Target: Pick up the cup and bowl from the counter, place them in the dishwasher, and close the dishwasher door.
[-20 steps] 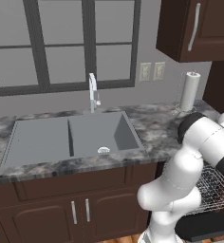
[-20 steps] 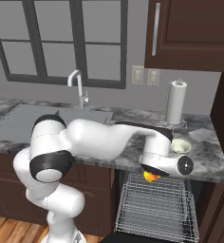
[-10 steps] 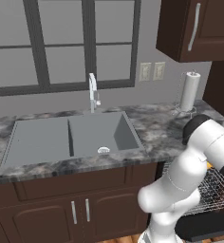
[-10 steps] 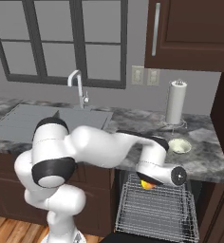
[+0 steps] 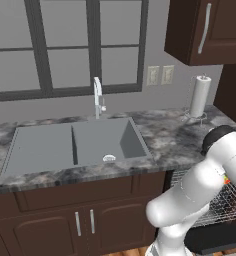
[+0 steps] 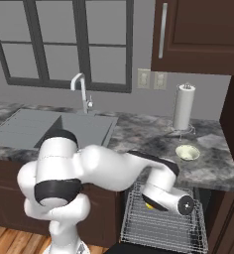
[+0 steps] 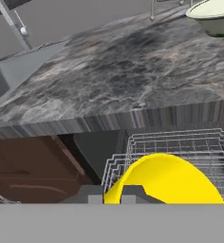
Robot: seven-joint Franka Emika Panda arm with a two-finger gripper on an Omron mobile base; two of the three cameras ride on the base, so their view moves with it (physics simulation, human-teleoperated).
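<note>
Bright yellow cup (image 7: 163, 180) sits right at the gripper (image 7: 111, 194), rising just past the two dark fingertips (image 7: 133, 192) and over the pull-out silver wire rack (image 7: 180, 144) of the dishwasher (image 6: 163, 223). Whether the fingers are pinching the cup or merely beside it cannot be told: only their tops show, close together at the cup's lower left edge. From the right base camera a sliver of yellow (image 6: 149, 205) peeks out under the white wrist, low over the rack (image 6: 163, 228).

Beyond the hand, above and ahead of the rack, runs the front edge of the grey, black and white marbled stone counter (image 7: 114, 85). The small pale cream-white bowl (image 7: 213, 14) rests on it, up and to the right of the fingertips (its rim is cut off by the frame edge); from the right base camera it lies on the counter (image 6: 139, 134) behind the arm's wrist (image 6: 188, 152), near the tall white paper-towel roll (image 6: 183, 106). Far off to the hand's upper left lies the grey double sink (image 7: 19, 71) with its silver tap (image 6: 82, 92). Dark brown cabinet fronts (image 7: 33, 166) fill the space left of the rack.
</note>
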